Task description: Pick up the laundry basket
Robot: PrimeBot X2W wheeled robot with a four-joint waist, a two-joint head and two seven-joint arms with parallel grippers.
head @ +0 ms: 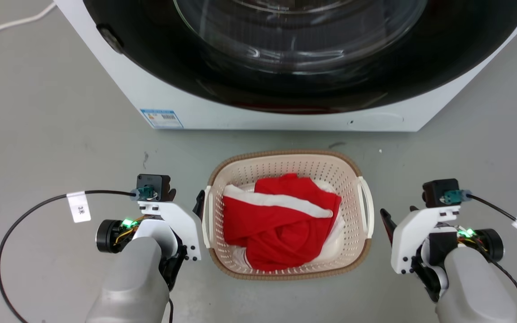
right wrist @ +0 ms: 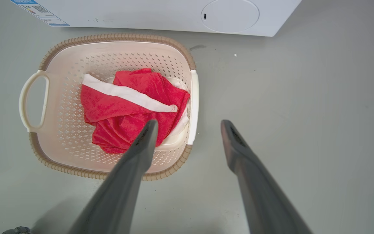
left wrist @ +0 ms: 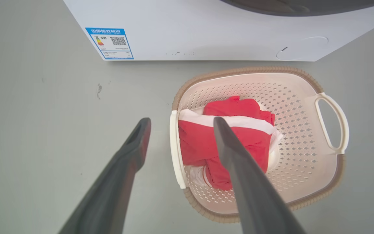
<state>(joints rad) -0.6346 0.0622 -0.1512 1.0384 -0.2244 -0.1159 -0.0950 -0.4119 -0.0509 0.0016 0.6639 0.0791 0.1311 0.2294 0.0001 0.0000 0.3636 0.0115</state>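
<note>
The laundry basket (head: 321,168) stands on the floor (head: 38,134) before the washing machine (head: 186,107), a garment (head: 281,224) inside, left gripper (left wrist: 181,121) and right gripper (right wrist: 189,123) flanking it.

We count one laundry basket (head: 285,157) with two white handles (left wrist: 174,149). One red-and-white cloth bundle (head: 281,220) in it, number of pieces unclear. One washing machine (head: 186,107), one blue label (head: 161,118) on it. Two grippers: left gripper (left wrist: 182,121), right gripper (right wrist: 189,123), two fingers (left wrist: 239,169) each. Two cable tags (head: 79,207).
</note>
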